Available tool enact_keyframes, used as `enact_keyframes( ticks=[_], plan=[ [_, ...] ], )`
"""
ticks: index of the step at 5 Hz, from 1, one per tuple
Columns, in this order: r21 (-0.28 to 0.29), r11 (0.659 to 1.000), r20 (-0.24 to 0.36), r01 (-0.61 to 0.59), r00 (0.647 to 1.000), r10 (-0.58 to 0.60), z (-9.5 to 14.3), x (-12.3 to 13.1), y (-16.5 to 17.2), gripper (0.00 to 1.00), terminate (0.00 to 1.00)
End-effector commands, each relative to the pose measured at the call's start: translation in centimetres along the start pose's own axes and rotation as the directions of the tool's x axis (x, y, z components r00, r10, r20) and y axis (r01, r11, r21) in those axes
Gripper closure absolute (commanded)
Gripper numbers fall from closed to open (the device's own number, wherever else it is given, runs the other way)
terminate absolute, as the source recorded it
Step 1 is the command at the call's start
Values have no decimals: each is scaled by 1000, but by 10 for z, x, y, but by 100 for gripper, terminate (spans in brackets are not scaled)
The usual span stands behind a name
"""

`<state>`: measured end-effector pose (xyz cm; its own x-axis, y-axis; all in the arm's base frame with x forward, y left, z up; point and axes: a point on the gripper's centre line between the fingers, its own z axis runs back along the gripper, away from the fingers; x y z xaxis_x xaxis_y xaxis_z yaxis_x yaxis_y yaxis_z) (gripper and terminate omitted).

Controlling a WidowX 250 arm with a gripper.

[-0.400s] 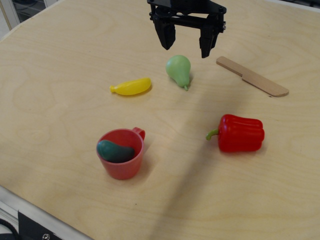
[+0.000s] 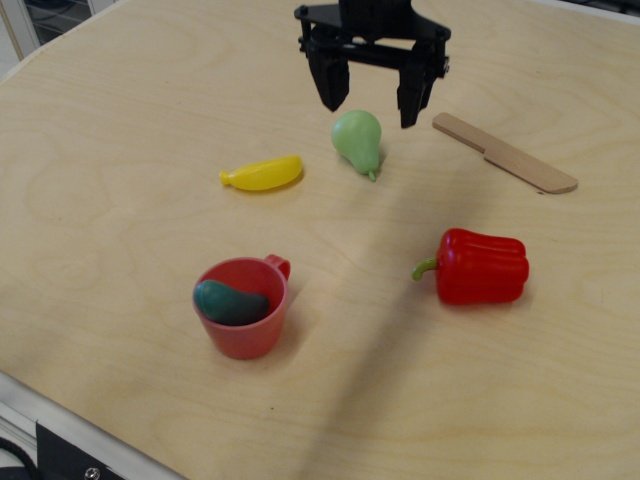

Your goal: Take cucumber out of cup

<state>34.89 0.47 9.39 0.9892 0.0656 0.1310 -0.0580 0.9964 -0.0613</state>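
One cucumber (image 2: 231, 302) inside cup (image 2: 243, 308), well apart from spread fingers (image 2: 330, 87)

No readable text or markings.

**One high, angled view over a wooden desk**

A single camera looks down at a slant from the near edge of the pale wooden desk (image 2: 120, 300), facing its far side. It stands at middle range: the near metal edge shows at bottom left, while the black pincer (image 2: 371, 100) enters from the top, its arm cut off by the frame.
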Motion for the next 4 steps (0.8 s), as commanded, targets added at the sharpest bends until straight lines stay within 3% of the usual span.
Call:
enact_keyframes(
  ticks=[1, 2, 4],
  plan=[
    [25, 999, 39, 37, 999, -38, 29, -41, 20, 0, 0],
    [8, 996, 35, 84, 996, -84, 31, -71, 28, 0, 0],
    [-9, 985, -20, 175, 984, -175, 10, -121, 26, 0, 0]
  ],
)
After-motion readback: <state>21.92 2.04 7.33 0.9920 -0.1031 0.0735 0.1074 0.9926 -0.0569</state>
